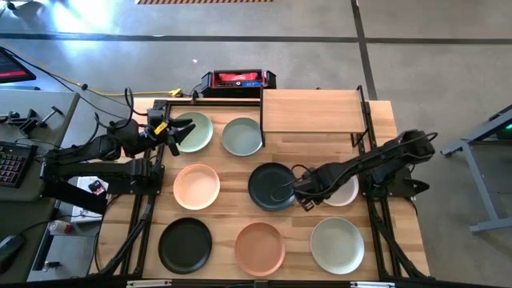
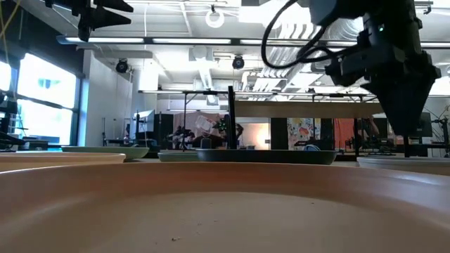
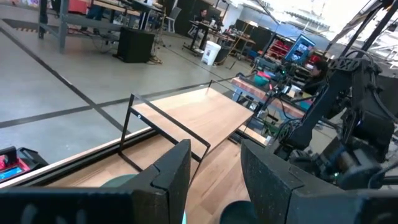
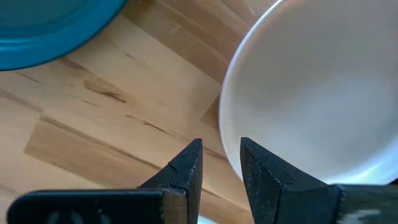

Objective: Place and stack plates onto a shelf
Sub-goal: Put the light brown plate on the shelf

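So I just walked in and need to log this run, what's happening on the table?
Plates are being sorted onto the shelf, which holds none yet. The right gripper is low between the dark teal plate and the off-white plate, fingers slightly apart at the off-white rim, nothing lifted. The left gripper hangs open over the pale green plate.

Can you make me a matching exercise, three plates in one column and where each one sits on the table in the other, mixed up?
1. black plate
2. dark teal plate
3. pale green plate

A. far row, under the left gripper
B. near row, left end
C. middle row, beside the right gripper

Pairs: 1-B, 2-C, 3-A
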Robot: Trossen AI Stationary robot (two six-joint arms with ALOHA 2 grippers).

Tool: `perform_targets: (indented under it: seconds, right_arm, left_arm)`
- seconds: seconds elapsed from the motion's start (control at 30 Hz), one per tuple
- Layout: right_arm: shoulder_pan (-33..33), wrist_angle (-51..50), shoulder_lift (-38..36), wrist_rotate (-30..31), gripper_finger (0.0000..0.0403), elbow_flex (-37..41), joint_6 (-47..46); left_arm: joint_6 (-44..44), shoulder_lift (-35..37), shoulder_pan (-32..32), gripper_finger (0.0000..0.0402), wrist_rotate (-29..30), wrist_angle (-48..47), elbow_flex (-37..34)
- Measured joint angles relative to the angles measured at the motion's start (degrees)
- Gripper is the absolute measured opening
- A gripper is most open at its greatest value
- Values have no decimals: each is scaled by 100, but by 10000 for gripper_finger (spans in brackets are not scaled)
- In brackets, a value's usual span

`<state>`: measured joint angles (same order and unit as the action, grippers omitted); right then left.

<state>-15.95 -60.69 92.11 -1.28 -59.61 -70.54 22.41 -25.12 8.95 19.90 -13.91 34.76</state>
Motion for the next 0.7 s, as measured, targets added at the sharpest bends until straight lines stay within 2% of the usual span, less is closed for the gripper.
perform_targets:
  seconds: [0.7]
  right_arm:
    - [-111,208,705,225,87,0,103]
  left_arm:
    - [0,0,0,131,-2,-4,0]
